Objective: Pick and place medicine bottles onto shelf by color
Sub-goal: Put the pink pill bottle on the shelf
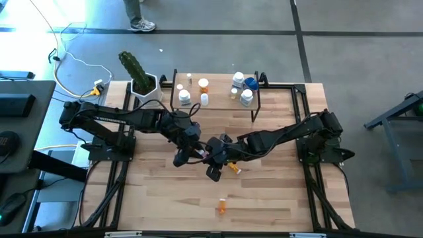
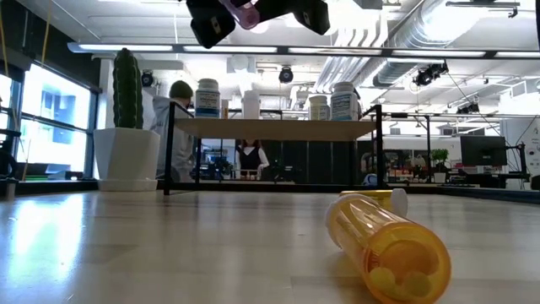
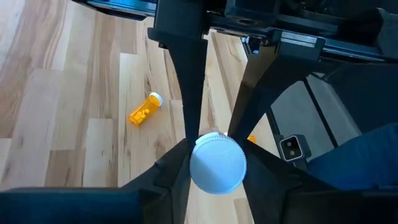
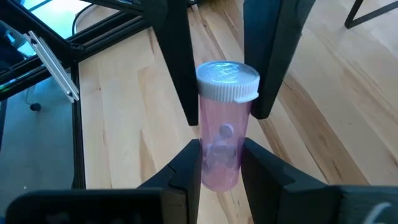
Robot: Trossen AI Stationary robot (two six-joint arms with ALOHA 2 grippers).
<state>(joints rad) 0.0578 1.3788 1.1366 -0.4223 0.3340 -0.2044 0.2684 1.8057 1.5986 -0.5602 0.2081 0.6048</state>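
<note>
A pink medicine bottle (image 4: 221, 134) with a white cap hangs above the middle of the table between my two grippers. My right gripper (image 4: 221, 155) is shut on its body, and my left gripper (image 3: 217, 165) is shut on its capped end. In the high view the two grippers meet at the pink bottle (image 1: 203, 153). Two orange bottles lie on their sides on the table, one just beside the grippers (image 1: 233, 168) and one nearer the front edge (image 1: 222, 207). The shelf (image 1: 218, 99) stands at the far edge on its black legs, with white, orange and blue bottles on it. My left gripper pinches the white cap (image 3: 217, 163) between its two fingers, one on each side of the rim. The fingers (image 4: 177, 74) come at it end-on, along the bottle. My right gripper pinches the pink body near its bottom end (image 4: 219, 163) between its two fingers, pointing along the bottle from the end opposite the cap. The bottle is lifted clear of the table.
A white pot with a green cactus (image 1: 140, 78) stands left of the shelf. Black frame rails (image 1: 310, 132) run along the table's sides. In the low view an orange bottle (image 2: 392, 253) lies close to the camera, far in front of the shelf (image 2: 278, 128). A person stands beyond the table.
</note>
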